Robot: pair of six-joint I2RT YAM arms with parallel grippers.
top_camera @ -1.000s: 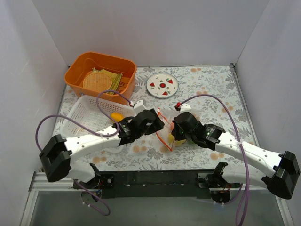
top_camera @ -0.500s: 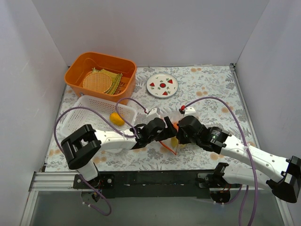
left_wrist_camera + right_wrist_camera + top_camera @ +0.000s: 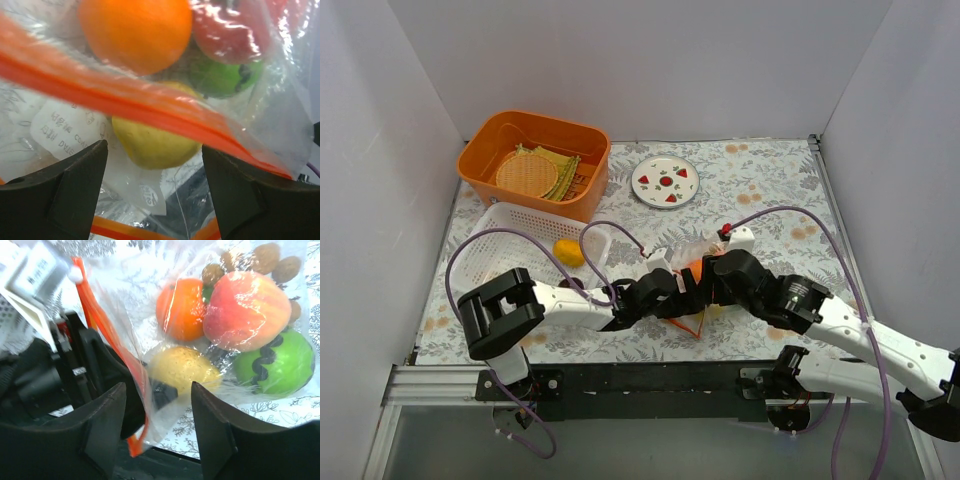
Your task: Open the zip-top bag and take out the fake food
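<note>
Floral table (image 3: 770,190), near centre: zip-top bag (image 3: 682,252) lies between left gripper (image 3: 152,150) and right gripper (image 3: 157,387), both with jaws spread, holding nothing.
Mouth looks parted: pin one lip, go in for lemon (image 3: 182,370), don't pinch film. Fake food (image 3: 220,320) inside: 1 red fruit (image 3: 245,310), 1 green ball (image 3: 280,365), 1 orange (image 3: 182,307), 1 lemon, 5 nuts (image 3: 265,257) visible.

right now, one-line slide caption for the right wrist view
Zip-top bag with toy orange, lemon, peach and green ball, framed by the open right claw

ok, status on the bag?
Left gripper open, right gripper open. Zip-top bag lies between them, fake food inside. Nothing in the way.
</note>
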